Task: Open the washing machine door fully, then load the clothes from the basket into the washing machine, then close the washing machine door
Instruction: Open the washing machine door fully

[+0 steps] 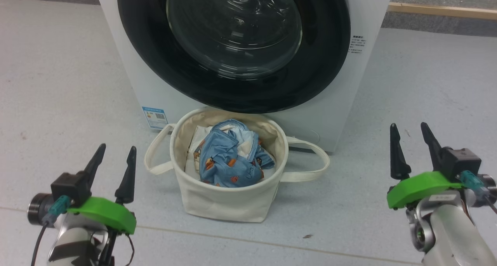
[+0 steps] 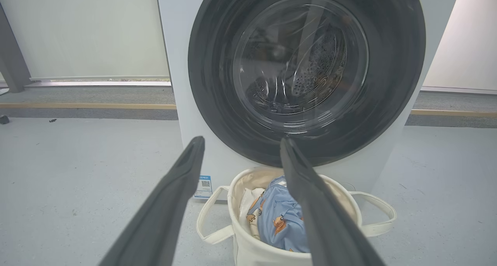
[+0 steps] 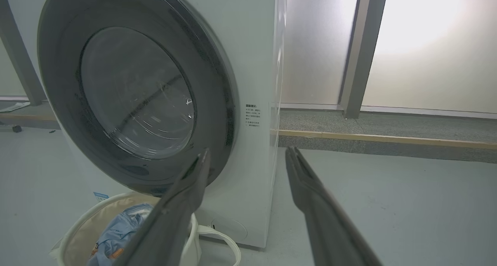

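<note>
The white washing machine [image 1: 128, 60] [image 2: 174, 64] [image 3: 252, 44] stands ahead with its round black-rimmed door [image 1: 233, 48] [image 2: 306, 72] [image 3: 136, 95] flat against the front, shut. Directly before it sits the cream basket [image 1: 229, 204] [image 2: 248, 250] [image 3: 73, 239], holding light blue clothes [image 1: 229, 157] [image 2: 281, 223] [image 3: 116, 235] with orange prints. My left gripper [image 1: 115, 151] [image 2: 240, 143] hovers open to the basket's left, nothing between its fingers. My right gripper [image 1: 409, 128] [image 3: 248, 153] stands open and empty to the basket's right.
Grey floor [image 1: 58, 95] spreads on both sides of the machine. A wooden strip [image 1: 442, 10] runs along the raised step behind it. A small blue label [image 1: 155, 117] is stuck at the machine's lower left. Pale wall panels and a grey post [image 3: 353, 52] stand behind.
</note>
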You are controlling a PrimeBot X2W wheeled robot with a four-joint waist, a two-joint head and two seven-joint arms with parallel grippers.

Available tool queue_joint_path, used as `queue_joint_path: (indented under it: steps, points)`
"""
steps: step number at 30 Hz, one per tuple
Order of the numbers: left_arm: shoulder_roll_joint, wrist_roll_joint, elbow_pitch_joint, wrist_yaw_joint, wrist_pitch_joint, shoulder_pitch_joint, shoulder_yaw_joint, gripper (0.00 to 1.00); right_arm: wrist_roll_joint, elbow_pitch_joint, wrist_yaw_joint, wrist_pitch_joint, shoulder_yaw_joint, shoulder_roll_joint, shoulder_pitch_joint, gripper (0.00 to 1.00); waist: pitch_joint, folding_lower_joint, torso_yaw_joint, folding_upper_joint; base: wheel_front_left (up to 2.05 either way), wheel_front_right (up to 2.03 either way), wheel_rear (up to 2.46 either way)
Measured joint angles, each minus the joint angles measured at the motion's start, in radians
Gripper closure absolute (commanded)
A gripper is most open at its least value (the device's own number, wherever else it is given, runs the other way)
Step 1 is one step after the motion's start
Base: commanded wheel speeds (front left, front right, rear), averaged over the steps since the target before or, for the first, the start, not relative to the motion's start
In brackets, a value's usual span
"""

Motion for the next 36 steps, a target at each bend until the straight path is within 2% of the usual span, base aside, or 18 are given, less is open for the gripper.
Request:
queue_joint_path:
  steps: [4, 15, 18, 25, 36]
  points:
    - [0.000, 0.000, -0.003, 0.000, 0.000, 0.000, 0.001, 0.00, 0.016, 0.001, 0.000, 0.000, -0.029, 0.023, 0.000, 0.00, 0.005, 0.0000, 0.000, 0.0000, 0.01, 0.01, -0.02]
    - [-0.001, -0.008, -0.007, -0.004, 0.000, 0.001, 0.008, 0.00, 0.016, 0.001, 0.000, 0.000, -0.084, 0.038, 0.000, 0.00, 0.015, 0.0000, -0.004, 0.0000, 0.00, 0.00, 0.00]
    - [-0.004, -0.011, -0.016, 0.003, 0.000, 0.001, 0.031, 0.00, 0.024, 0.002, 0.000, 0.000, -0.128, 0.056, -0.001, 0.00, 0.027, 0.0000, -0.004, 0.0000, 0.00, 0.00, 0.00]
    - [-0.024, -0.045, -0.041, 0.003, 0.000, 0.000, 0.065, 0.00, 0.069, 0.012, 0.000, 0.000, -0.165, 0.070, -0.031, 0.00, 0.075, 0.0001, 0.002, 0.0000, 0.00, 0.00, 0.00]
    - [-0.033, -0.061, -0.133, -0.007, 0.000, -0.045, 0.052, 0.00, 0.080, -0.027, 0.000, 0.000, -0.220, 0.069, -0.150, 0.00, 0.208, 0.0003, 0.026, 0.0000, 0.00, 0.00, 0.00]
